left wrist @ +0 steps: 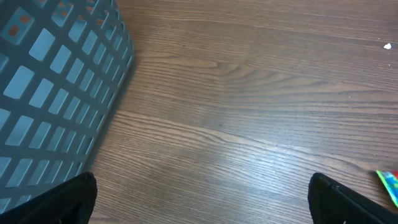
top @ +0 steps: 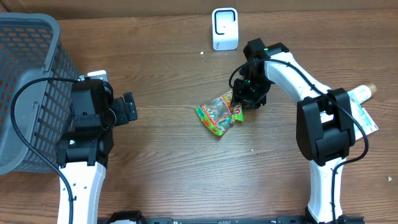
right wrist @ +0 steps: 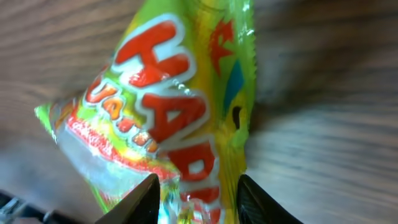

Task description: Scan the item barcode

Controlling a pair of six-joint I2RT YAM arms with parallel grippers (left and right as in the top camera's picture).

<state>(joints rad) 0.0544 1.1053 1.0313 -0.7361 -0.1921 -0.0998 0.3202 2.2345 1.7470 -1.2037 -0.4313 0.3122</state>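
Note:
A green and yellow candy bag [top: 217,113] with red letters lies mid-table. My right gripper [top: 241,104] is down at the bag's right end. In the right wrist view the bag [right wrist: 180,106] fills the frame, and its end sits between the two fingers of the right gripper [right wrist: 196,202], which are still partly open around it. A white barcode scanner [top: 224,29] stands at the back of the table, apart from the bag. My left gripper [top: 127,109] hovers open over bare wood to the left, with nothing between the jaws [left wrist: 202,205]. A corner of the bag [left wrist: 388,182] shows at the right edge of the left wrist view.
A grey mesh basket [top: 28,68] stands at the left edge, close to the left arm, and its wall [left wrist: 56,87] fills the left of the left wrist view. Another packaged item [top: 364,106] lies at the right edge behind the right arm.

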